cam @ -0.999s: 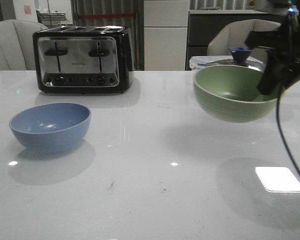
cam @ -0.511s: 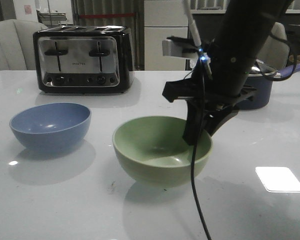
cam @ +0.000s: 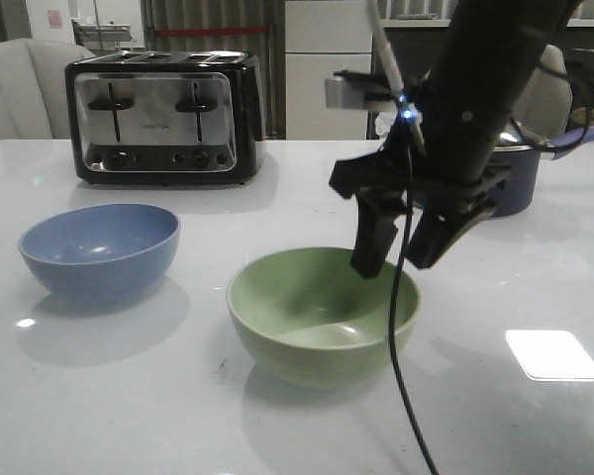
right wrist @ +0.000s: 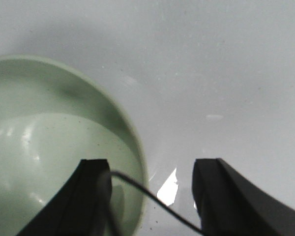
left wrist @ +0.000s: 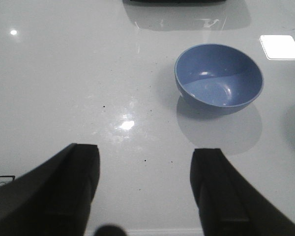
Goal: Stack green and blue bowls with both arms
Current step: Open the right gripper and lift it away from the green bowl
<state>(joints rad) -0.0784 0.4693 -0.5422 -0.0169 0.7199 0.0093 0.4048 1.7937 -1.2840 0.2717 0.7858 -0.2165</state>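
Observation:
The green bowl sits on the white table near the middle front; it also shows in the right wrist view. My right gripper is open and hovers just above the bowl's right rim, one finger over the inside and one outside, holding nothing. In the right wrist view the gripper straddles the rim. The blue bowl sits alone at the left and shows in the left wrist view. My left gripper is open and empty, well short of the blue bowl; it does not show in the front view.
A black and silver toaster stands at the back left. A dark lidded saucepan with a purple handle stands behind my right arm. A black cable hangs from the right arm across the green bowl's front. Chairs stand beyond the table.
My right arm carried the green bowl from the back right to the table's middle, set it down, opened, and has now lifted slightly off the rim. The blue bowl has not moved.

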